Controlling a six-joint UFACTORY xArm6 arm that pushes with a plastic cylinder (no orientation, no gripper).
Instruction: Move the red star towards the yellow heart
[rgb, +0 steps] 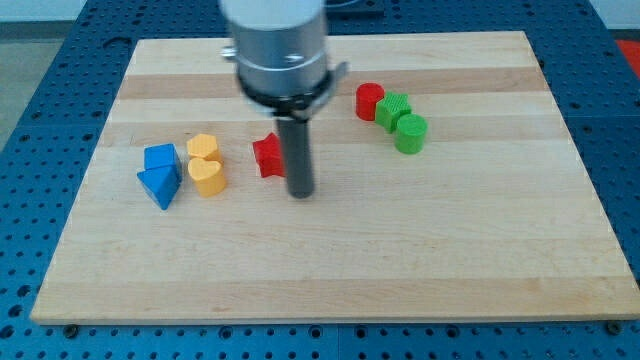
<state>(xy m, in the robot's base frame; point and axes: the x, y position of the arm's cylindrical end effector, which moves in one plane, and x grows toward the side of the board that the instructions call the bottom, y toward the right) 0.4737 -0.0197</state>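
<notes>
The red star lies on the wooden board, left of centre. The yellow heart lies to its left, a short gap away. My tip is at the end of the dark rod, just to the right of and slightly below the red star, close to or touching its right side. The rod hides the star's right edge.
A yellow hexagon-like block sits just above the heart. A blue block and a blue triangle lie at the left. A red cylinder, a green block and a green cylinder cluster at the upper right.
</notes>
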